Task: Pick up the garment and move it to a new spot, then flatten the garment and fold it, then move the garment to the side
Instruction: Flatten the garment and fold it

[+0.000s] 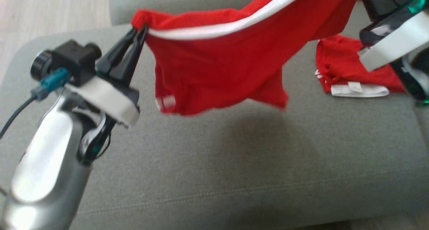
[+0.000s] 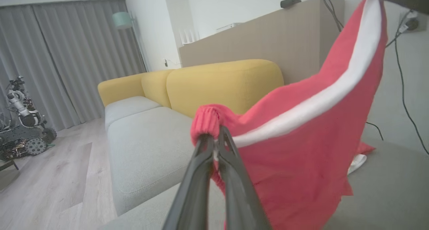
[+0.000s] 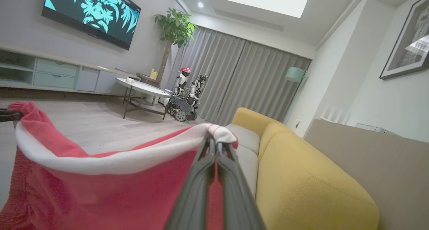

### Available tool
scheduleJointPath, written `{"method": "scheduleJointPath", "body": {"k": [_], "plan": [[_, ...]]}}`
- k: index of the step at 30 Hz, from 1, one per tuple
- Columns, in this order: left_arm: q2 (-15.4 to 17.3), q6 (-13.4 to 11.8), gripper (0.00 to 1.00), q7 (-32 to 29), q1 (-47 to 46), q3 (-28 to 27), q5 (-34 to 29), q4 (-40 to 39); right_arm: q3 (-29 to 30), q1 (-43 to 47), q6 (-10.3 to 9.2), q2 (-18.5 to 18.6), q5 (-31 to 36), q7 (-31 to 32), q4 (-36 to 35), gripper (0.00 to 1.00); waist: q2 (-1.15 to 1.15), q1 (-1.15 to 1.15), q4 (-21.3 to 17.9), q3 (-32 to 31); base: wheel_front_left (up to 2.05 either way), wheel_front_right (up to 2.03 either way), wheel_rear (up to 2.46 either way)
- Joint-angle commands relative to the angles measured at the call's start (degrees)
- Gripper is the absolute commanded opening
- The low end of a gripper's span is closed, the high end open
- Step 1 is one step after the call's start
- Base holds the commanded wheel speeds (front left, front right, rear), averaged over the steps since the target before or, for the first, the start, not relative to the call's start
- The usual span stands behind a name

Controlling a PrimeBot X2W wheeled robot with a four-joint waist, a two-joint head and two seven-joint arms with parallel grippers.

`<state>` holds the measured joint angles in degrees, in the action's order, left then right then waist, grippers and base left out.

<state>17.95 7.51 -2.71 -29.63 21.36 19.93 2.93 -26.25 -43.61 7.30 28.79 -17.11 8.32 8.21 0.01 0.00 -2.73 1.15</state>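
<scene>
Red knit fabric with a white stripe (image 1: 234, 25) along its upper edge, the garment (image 1: 228, 66) hangs in the air above the grey cushion (image 1: 214, 163), clear of it as far as the head view shows; the left gripper (image 1: 142, 29) is clenched on 1 bunched red corner, and the right gripper (image 3: 216, 141) is clamped on the far end of the white band. With the 2 grips well apart, the top edge is drawn out with only a slight sag, which likely lets the cloth drop open for laying flat; the carrying step appears to be in hand, with flattening and folding not yet done. The garment's long axis runs along the stripe from the left gripper to the right gripper, climbing toward the upper right of the head view; its loose body points down at the cushion. Another red piece (image 1: 348, 62), white-banded, lies on the cushion near the right arm; it is separate from the hanging garment.
</scene>
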Motion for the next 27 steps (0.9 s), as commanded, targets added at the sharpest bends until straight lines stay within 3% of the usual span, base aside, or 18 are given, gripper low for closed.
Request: {"method": "scheduleJointPath", "body": {"k": [1, 10, 15, 20, 24, 27], "plan": [[3.0, -0.1, 0.00, -2.0, -1.0, -2.8, 0.9, -4.4, -0.4, -0.2, 0.19, 2.2, -1.9, 3.1, -4.2, 0.00, -0.01, 0.00, -0.4, -1.3, 0.00, 0.00, 0.00], [7.4, -1.2, 0.00, -13.3, 2.1, -5.6, 6.6, -16.0, 2.6, 0.2, 0.19, 7.8, -11.2, 18.4, -14.6, 0.00, -0.01, 0.00, -0.1, 1.3, 0.00, 0.00, 0.00], [5.9, -1.2, 0.00, -18.1, -6.5, -6.5, 10.8, -14.5, 1.5, -7.8, 0.19, 6.9, -14.6, 21.0, -12.6, 0.00, -0.01, 0.00, 1.0, 9.5, 0.00, 0.00, 0.00], [5.7, -0.8, 0.00, -18.6, -20.0, -6.2, 9.7, -8.4, -3.2, -20.3, 0.19, 6.9, -11.4, 17.3, -7.4, 0.00, -0.01, 0.00, 2.3, 17.8, 0.00, 0.00, 0.00], [5.2, -0.6, 0.00, -14.0, -34.2, -5.6, 5.4, 1.2, -4.8, -33.6, 0.19, 3.2, -6.7, 7.7, 3.4, 0.00, -0.01, 0.00, 3.1, 23.5, 0.00, 0.00, 0.00], [4.8, -1.0, 0.00, -7.0, -43.3, -5.3, 0.3, 7.9, -3.8, -41.3, 0.19, -0.2, -2.2, -1.3, 11.6, 0.00, -0.01, 0.00, 3.8, 26.3, 0.00, 0.00, 0.00]]}}
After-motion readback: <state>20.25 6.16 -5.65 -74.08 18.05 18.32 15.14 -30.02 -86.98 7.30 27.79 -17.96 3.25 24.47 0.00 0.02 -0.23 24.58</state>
